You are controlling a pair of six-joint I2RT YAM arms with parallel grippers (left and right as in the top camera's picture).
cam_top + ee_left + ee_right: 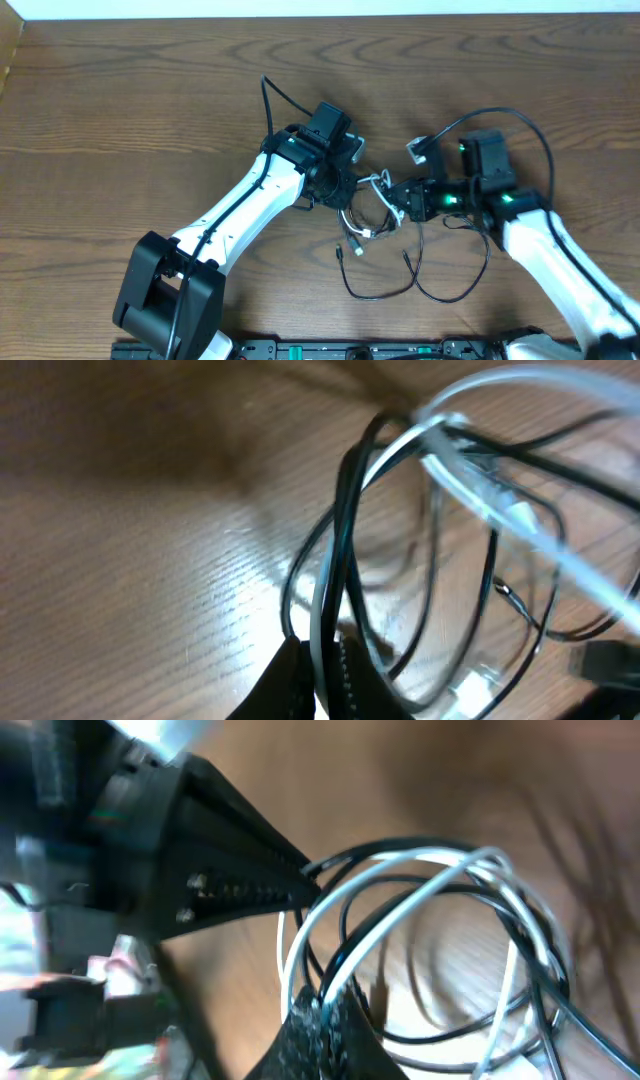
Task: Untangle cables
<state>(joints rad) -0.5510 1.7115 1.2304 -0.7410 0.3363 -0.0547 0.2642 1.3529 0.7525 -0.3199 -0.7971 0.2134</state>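
My left pincer (320, 652) and right pincer (325, 1008) each pinch strands of the cables (371, 214) at mid-desk (120, 110). They face across the knot, I judge so pulling apart opens the loops.

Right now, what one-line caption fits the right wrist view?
Right tool shut on the looped black and white cables, left tool pinching the same tangle, wooden table beneath.

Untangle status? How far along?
Done: nothing; the black cables and the white cable are looped together in one tangle. In hand: left gripper and right gripper, jaws shut on tangle strands. Left: separating every cable.
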